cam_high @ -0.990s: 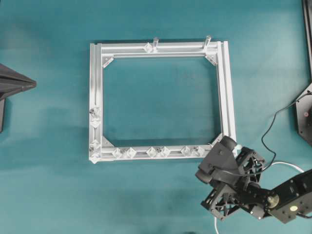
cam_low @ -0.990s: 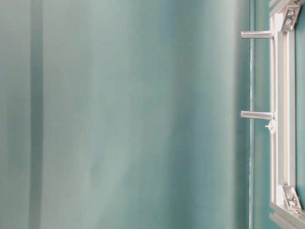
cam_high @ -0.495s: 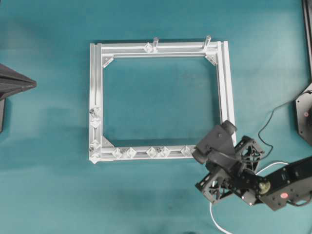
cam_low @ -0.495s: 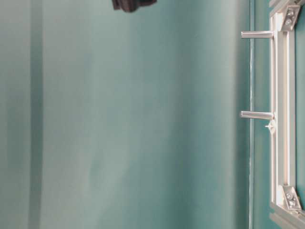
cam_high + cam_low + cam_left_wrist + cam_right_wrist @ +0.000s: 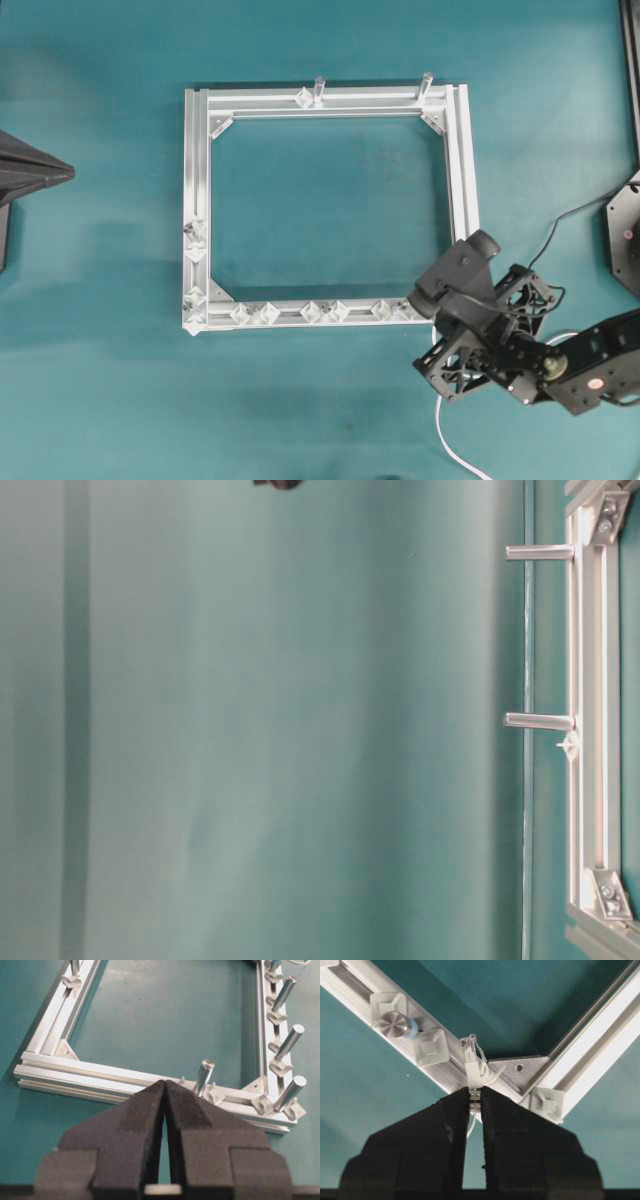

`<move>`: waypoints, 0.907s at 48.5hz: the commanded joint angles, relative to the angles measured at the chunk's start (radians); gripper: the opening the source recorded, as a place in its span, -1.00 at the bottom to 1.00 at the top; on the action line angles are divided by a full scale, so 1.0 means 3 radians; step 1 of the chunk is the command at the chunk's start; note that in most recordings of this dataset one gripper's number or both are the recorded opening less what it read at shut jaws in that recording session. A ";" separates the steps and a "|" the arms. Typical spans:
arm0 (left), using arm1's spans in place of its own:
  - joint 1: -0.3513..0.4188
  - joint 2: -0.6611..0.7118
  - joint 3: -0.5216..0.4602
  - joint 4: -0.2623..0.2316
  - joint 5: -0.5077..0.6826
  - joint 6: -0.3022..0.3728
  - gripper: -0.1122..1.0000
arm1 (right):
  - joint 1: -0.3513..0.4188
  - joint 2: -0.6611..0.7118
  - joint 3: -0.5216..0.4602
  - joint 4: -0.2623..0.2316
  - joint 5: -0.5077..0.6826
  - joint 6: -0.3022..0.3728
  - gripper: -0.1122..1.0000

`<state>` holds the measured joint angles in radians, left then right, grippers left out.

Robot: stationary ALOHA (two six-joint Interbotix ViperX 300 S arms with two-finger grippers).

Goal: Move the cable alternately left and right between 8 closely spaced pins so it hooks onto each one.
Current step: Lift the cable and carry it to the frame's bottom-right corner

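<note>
Clamped between the black padded fingers of the right gripper [image 5: 474, 1100] is the long thin white cable [image 5: 447, 441], held just behind its small whitish translucent plug [image 5: 473, 1057], which stands out beyond the fingertips. The plug is seen just over the near right corner of the square silver aluminium frame [image 5: 197, 170], beside a triangular corner bracket [image 5: 517, 1074]. In the overhead view the right gripper [image 5: 447, 290] is placed at that same corner, and only a short curve of the cable is visible trailing toward the near edge, where it is cut off.

The left gripper [image 5: 165, 1091] is seen from its wrist camera with its two black pads pressed almost together, only a thin slit left between them, and nothing gripped. It is held well apart from the frame.

Along the near rail, six small translucent diamond-shaped pins [image 5: 310, 312] can be counted in the overhead view; the right end of the row is covered by the right arm, so a full count cannot be made. Four more diamond studs are seen on the left rail and one on the far rail. Two taller cylindrical metal posts [image 5: 319, 88] stand on the far rail.

In the table-level view only one rail, two posts and a dark scrap at the upper edge are shown.
</note>
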<state>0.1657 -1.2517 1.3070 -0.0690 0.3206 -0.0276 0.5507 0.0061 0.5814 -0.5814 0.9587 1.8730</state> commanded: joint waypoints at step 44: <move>0.0010 0.0020 -0.0031 0.0005 -0.0015 -0.0026 -0.80 | -0.0424 -0.0077 -0.0020 -0.0026 -0.0179 -0.0148 -0.64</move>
<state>0.1657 -1.2517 1.3070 -0.0675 0.3206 -0.0276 0.4510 0.0031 0.5829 -0.5829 0.9204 1.8454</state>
